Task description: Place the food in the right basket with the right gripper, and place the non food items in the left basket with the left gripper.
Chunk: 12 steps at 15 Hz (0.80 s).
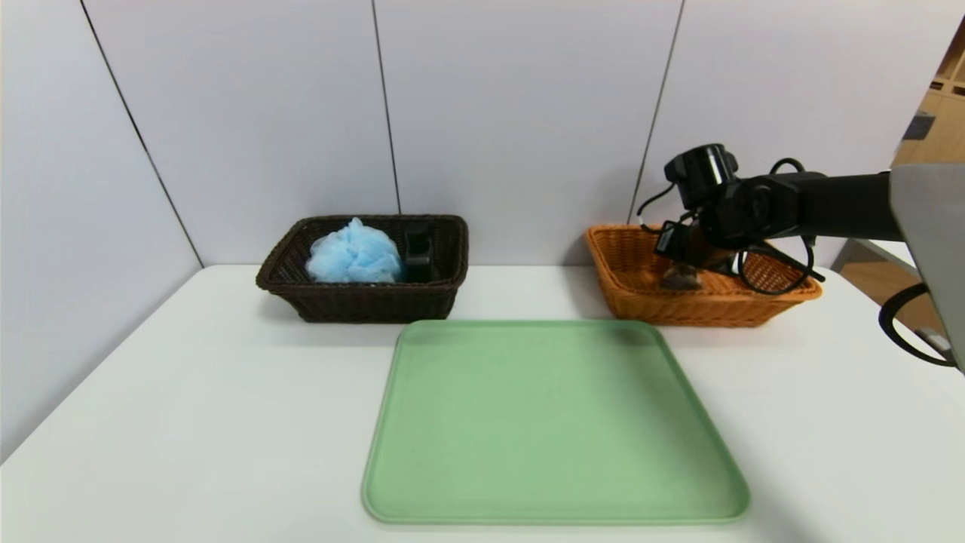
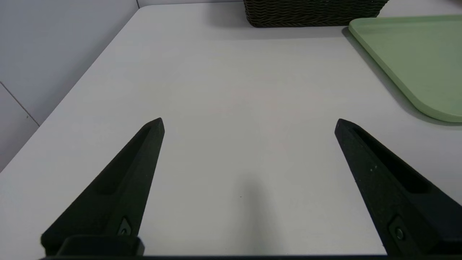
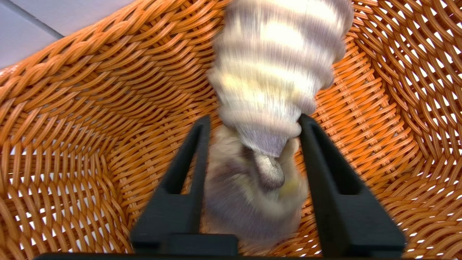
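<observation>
The marbled bread roll (image 3: 274,65) hangs blurred inside the orange right basket (image 3: 90,108), between the fingers of my right gripper (image 3: 255,120). The jaws stand apart, with a gap between one finger and the roll; the other finger touches it. In the head view the right gripper (image 1: 682,260) reaches down into the orange basket (image 1: 709,305), with the roll (image 1: 681,279) just below it. The light-blue pouf (image 1: 354,255) and the black pump bottle (image 1: 418,253) lie in the dark brown left basket (image 1: 362,298). My left gripper (image 2: 249,123) hovers open over bare table, holding nothing.
A green tray (image 1: 550,422) lies bare on the white table between and in front of the baskets; its corner (image 2: 415,54) shows in the left wrist view, with the dark basket's wall (image 2: 310,12) beyond. Grey wall panels close the back and left.
</observation>
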Available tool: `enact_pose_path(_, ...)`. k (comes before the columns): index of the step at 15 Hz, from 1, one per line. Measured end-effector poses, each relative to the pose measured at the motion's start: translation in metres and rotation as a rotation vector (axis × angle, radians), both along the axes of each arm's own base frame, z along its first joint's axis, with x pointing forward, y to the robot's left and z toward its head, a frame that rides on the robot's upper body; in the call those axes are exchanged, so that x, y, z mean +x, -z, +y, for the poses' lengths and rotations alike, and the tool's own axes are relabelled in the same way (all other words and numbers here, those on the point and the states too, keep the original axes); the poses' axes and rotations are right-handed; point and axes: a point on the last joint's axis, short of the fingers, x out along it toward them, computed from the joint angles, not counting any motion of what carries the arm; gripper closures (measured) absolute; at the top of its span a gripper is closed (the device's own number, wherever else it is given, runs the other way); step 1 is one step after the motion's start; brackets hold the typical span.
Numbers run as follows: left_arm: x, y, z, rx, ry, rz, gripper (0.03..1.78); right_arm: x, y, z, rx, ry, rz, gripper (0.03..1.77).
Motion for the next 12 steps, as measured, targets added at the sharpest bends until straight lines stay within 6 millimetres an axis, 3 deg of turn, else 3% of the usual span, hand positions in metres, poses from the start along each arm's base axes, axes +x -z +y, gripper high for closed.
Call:
enact_pose_path(3,0.0,0.0,0.0,0.0,0.0,0.0,0.12,-0.008,-0.014,0.0,0.003,-0.004,-0.022,0.64)
enact_pose_path(7,0.0,0.0,0.0,0.0,0.0,0.0,0.12,-0.037,-0.057,0.0,0.018,-0.019,-0.101,0.42)
enact_pose_path(10,0.0,0.0,0.0,0.0,0.0,0.0,0.12,-0.08,-0.093,0.0,0.026,-0.047,-0.158,0.32)
enact_pose_path(12,0.0,0.0,0.0,0.0,0.0,0.0,0.12,-0.119,-0.112,-0.002,0.03,-0.068,-0.186,0.26)
